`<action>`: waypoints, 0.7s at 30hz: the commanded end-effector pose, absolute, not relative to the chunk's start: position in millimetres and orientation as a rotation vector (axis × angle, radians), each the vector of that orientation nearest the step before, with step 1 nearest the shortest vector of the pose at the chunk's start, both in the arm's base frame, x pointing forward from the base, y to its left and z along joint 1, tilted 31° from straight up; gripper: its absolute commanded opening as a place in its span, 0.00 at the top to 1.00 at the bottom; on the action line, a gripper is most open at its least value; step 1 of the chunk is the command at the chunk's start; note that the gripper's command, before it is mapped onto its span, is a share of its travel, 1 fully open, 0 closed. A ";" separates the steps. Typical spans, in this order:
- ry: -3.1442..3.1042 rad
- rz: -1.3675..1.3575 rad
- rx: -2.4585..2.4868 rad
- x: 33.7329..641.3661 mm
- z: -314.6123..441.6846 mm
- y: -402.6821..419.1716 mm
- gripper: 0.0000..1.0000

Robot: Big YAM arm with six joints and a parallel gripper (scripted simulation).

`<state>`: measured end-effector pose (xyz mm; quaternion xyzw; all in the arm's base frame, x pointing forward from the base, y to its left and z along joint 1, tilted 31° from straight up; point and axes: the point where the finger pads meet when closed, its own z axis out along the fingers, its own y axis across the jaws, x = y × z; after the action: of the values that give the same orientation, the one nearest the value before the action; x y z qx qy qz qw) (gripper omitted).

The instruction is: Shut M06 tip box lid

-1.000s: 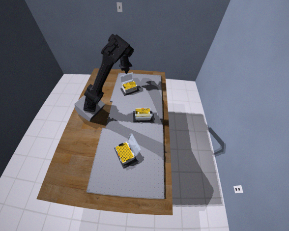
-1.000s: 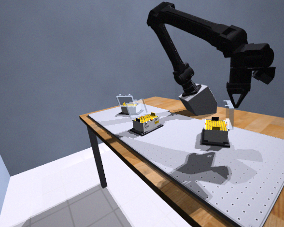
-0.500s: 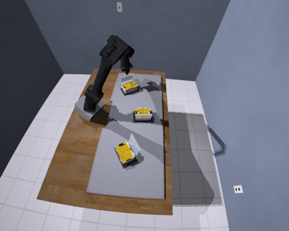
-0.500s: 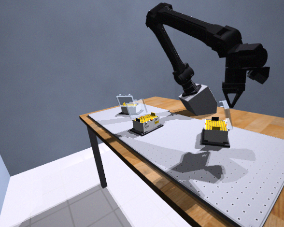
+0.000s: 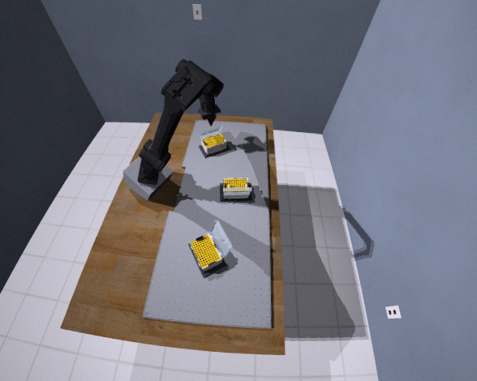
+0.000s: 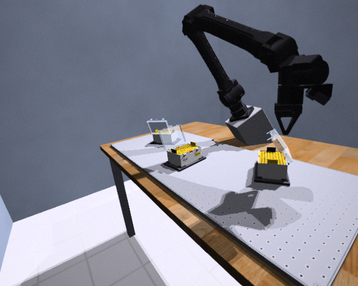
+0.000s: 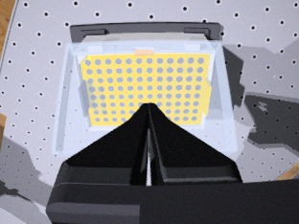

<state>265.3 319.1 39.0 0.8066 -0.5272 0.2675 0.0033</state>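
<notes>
Black and shut tight on nothing, the gripper [image 6: 285, 131] hangs point-down over the tip box [image 6: 271, 167] at the far end of the worktop in the top view, the end nearest the back wall, its tips just above the tilted clear lid [image 6: 279, 143], touching or not cannot be told. That lid leans partway over the yellow tip rack [image 7: 149, 87], which shows through it from the wrist. The box sits on its dark holder plate [image 6: 273, 181], on the grey perforated board [image 6: 311, 221] covering the wooden table [image 6: 327, 150]. A second box [image 5: 235, 186] stands at mid-length near the board's right edge, and a third [image 5: 207, 250] towards the near end, each with its clear lid raised. Sticker lettering is too small to read, so which box is M06 cannot be told
</notes>
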 end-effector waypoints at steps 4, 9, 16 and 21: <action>-1.643 0.843 2.523 270.2 48.9 304.3 1.00; -1.599 0.839 2.529 263.1 38.1 308.1 1.00; -1.603 0.840 2.531 263.4 39.9 308.4 1.00; -1.603 0.840 2.531 263.5 39.9 308.4 1.00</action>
<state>268.0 312.0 43.5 0.8071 -0.5261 0.2680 0.0042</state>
